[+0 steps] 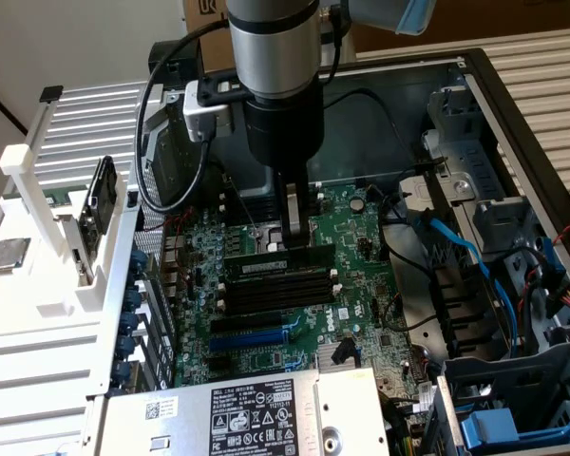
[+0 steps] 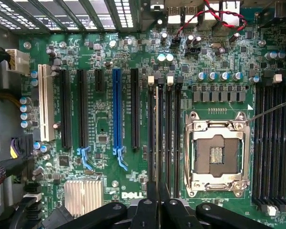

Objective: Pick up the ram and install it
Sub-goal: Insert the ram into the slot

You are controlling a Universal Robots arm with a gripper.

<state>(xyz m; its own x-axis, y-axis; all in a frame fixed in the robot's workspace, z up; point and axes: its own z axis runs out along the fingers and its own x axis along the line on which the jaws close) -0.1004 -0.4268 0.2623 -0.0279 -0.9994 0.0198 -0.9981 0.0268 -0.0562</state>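
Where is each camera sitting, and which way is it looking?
Exterior view: sits above the open computer case, looking down at the green motherboard; the black gripper shows, shut on the long green ram stick.
Wrist view: on the arm's wrist, facing straight down at the board; black fingertips show.
Both share the motherboard and gripper.

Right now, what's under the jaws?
The ram, gripped on edge at the black memory slots. Its lower edge and the slot beneath it are covered.
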